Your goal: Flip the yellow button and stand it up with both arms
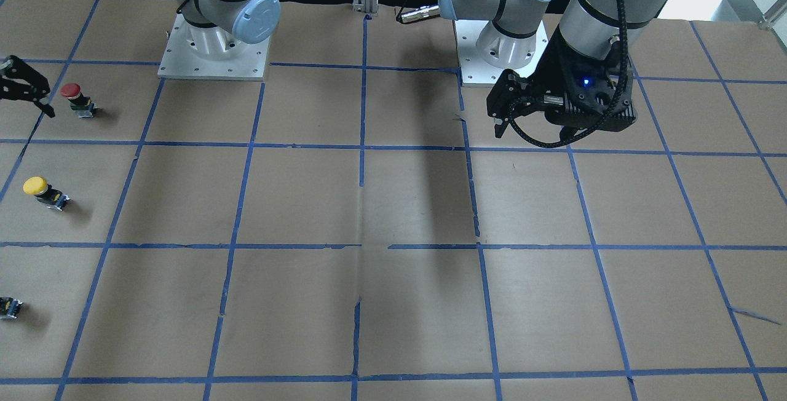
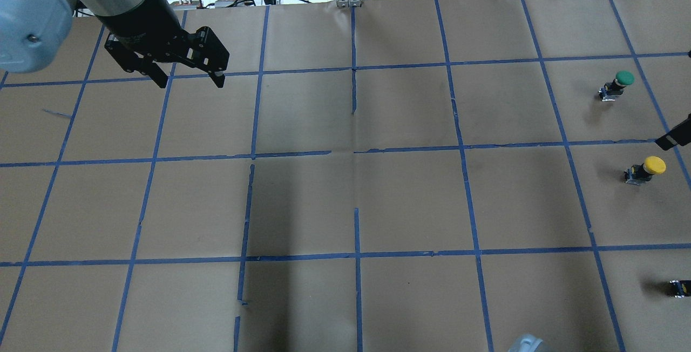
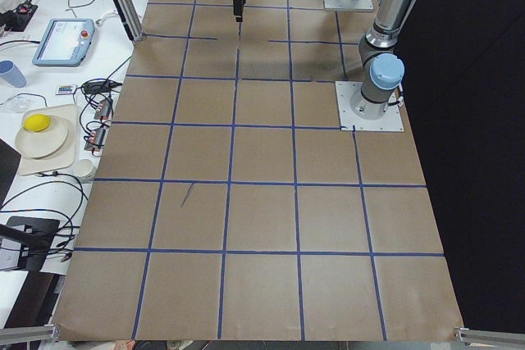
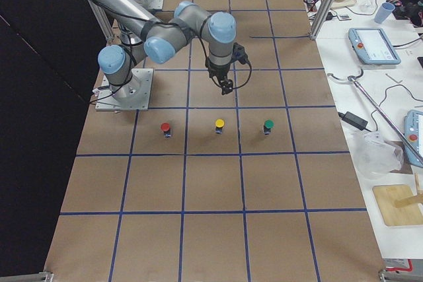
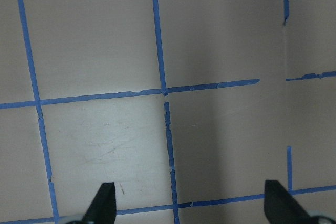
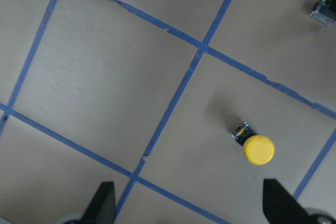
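Note:
The yellow button [image 2: 645, 169] stands cap up on the brown paper, far on my right side; it also shows in the front view [image 1: 43, 192], the right side view [image 4: 219, 125] and the right wrist view [image 6: 256, 146]. My right gripper [image 6: 189, 205] is open and empty and hovers above the table close to the button, not touching it; only a fingertip [image 2: 672, 140] shows in the overhead view. My left gripper [image 2: 190, 82] is open and empty, high over the far left part of the table, far from the button. It also shows in the left wrist view [image 5: 189, 205].
A red-capped button [image 1: 77, 99] and a green-capped button [image 2: 618, 85] stand on either side of the yellow one, in a row. A small dark part [image 2: 679, 287] shows at the overhead view's edge. Blue tape lines grid the paper. The arm bases [image 1: 212, 50] stand at the robot's edge.

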`<state>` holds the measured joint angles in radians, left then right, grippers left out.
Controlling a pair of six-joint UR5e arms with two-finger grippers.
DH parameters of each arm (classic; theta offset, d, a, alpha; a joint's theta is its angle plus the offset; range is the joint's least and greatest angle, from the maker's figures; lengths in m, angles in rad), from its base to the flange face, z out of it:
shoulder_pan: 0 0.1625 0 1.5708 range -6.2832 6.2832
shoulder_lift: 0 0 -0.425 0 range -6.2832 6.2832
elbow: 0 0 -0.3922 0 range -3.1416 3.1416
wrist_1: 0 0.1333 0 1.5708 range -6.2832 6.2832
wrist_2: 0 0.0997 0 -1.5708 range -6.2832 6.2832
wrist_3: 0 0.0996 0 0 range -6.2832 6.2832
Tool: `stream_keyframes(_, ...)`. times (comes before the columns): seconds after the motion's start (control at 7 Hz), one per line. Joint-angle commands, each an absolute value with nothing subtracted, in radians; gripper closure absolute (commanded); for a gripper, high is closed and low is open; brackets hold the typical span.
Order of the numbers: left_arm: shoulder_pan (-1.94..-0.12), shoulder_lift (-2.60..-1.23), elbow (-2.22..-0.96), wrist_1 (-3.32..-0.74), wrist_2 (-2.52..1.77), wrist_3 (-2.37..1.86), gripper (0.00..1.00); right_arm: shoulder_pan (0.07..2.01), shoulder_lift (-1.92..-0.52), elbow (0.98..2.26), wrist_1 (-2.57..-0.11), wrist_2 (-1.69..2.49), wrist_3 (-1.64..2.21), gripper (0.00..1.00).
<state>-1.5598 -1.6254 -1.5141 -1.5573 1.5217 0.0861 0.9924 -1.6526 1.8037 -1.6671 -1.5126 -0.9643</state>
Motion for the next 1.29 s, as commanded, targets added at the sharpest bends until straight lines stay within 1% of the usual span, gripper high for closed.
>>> stream_keyframes(0.0, -1.559, -1.624, -1.514, -1.559, 1.519, 0.086, 0.0, 1.209, -1.771, 1.793, -1.547, -1.526, -0.447, 0.0)
stream_keyframes(0.29, -1.559, -1.624, -1.514, -1.559, 1.519, 0.086, 0.0, 1.336, -1.808, 1.79, -1.523, -1.526, -0.228, 0.0)
stream_keyframes(0.43, -1.559, -1.624, -1.513, -1.559, 1.519, 0.084, 0.0, 1.38, -1.825, 1.764, -1.482, -1.528, -0.165, 0.0)
stream_keyframes(0.71, -1.557, -1.626, -1.513, -1.559, 1.519, 0.083, 0.0, 1.428, -1.825, 1.662, -1.379, -1.51, -0.053, 0.0)
stream_keyframes(1.14, -1.557, -1.626, -1.511, -1.557, 1.519, 0.083, 0.0, 1.472, -1.807, 1.677, -1.385, -1.509, -0.04, 0.0)
